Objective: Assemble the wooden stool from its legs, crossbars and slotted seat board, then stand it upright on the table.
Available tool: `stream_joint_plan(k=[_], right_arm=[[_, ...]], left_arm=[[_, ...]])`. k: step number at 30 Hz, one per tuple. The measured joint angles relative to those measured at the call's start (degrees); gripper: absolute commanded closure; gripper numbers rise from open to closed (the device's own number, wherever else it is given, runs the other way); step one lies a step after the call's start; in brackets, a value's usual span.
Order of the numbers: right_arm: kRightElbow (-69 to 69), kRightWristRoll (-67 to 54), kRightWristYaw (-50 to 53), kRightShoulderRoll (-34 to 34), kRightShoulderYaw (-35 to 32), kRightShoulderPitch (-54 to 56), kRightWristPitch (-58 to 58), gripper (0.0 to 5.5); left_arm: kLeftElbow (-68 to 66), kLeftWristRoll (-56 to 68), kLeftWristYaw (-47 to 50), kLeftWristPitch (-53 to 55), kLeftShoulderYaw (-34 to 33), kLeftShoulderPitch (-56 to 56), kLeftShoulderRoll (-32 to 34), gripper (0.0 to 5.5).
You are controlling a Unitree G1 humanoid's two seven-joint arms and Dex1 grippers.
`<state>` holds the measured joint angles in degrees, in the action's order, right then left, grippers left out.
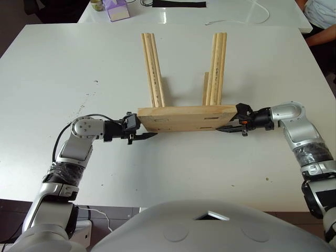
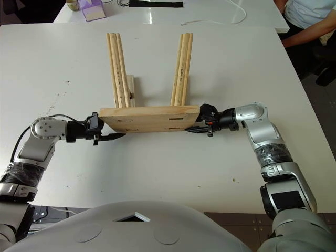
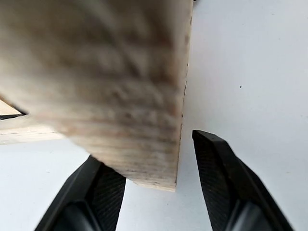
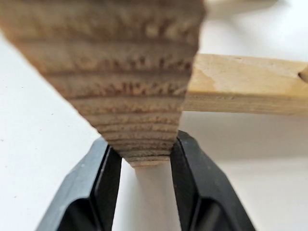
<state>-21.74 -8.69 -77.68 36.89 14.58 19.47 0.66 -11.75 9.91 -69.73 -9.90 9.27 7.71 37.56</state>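
The wooden stool lies on its side on the white table (image 1: 63,68). Its slotted seat board (image 1: 186,118) stands on edge facing me, and the two leg pairs (image 1: 152,68) (image 1: 218,68) point away. A short crossbar (image 1: 205,86) shows beside the right pair. My left gripper (image 1: 137,126) sits at the board's left end. In the left wrist view the board (image 3: 106,82) rests against one finger (image 3: 96,192), with a gap to the other, so it is open. At the right end, my right gripper (image 1: 233,118) is shut on the board's corner (image 4: 125,72), both fingers (image 4: 101,178) touching the wood.
On a second table at the back are a purple tissue box (image 1: 115,9), a jar (image 1: 96,4), a black strip (image 1: 178,3) and a white cable (image 1: 236,21). A person sits at the far right edge (image 1: 320,16). Bare tabletop lies on both sides of the stool.
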Motion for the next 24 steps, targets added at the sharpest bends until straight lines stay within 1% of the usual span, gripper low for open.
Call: stream_joint_plan(k=[1,3,6,11,13,15,17,20,22,24], right_arm=[[0.0,0.0,-0.1,-0.1,0.0,0.0,-0.1,4.11],[0.1,-0.1,-0.5,-0.2,-0.2,0.0,-0.7,4.11],[2.1,-0.7,-2.1,0.1,-1.0,-0.3,-4.9,4.11],[12.8,-9.7,-5.2,4.5,-5.2,-2.0,-21.9,4.11],[16.9,-15.3,-5.2,6.9,-7.7,-3.0,-28.7,4.11],[18.8,-21.4,-4.7,9.1,-9.0,-3.2,-31.9,4.1],[19.2,-29.7,-2.8,11.4,-10.1,-3.4,-32.8,4.1],[19.9,-39.7,1.8,12.2,-12.6,-3.6,-32.6,4.09],[21.2,-48.1,8.0,10.6,-15.2,-4.2,-31.9,4.06],[23.0,-57.7,16.6,6.3,-17.7,-4.8,-29.6,4.05]], left_arm=[[0.0,0.2,-0.1,0.2,-0.1,0.0,0.0,3.84],[0.0,1.4,-1.0,1.6,-0.2,0.0,0.0,3.98],[1.9,3.7,-2.6,6.2,-0.7,0.0,0.3,4.0],[10.4,12.1,-5.3,19.7,-3.5,-0.9,3.4,4.0],[14.7,17.8,-5.3,25.8,-5.4,-2.7,5.0,4.0],[16.8,23.6,-5.1,29.2,-6.8,-3.8,6.3,4.0],[18.0,31.0,-3.4,30.7,-7.5,-5.3,7.6,4.0],[19.5,41.0,0.7,31.2,-8.0,-7.6,8.0,4.0],[21.0,48.2,4.8,31.3,-8.0,-9.6,7.3,4.0],[22.9,56.2,9.2,31.3,-8.0,-11.1,4.8,3.99]])
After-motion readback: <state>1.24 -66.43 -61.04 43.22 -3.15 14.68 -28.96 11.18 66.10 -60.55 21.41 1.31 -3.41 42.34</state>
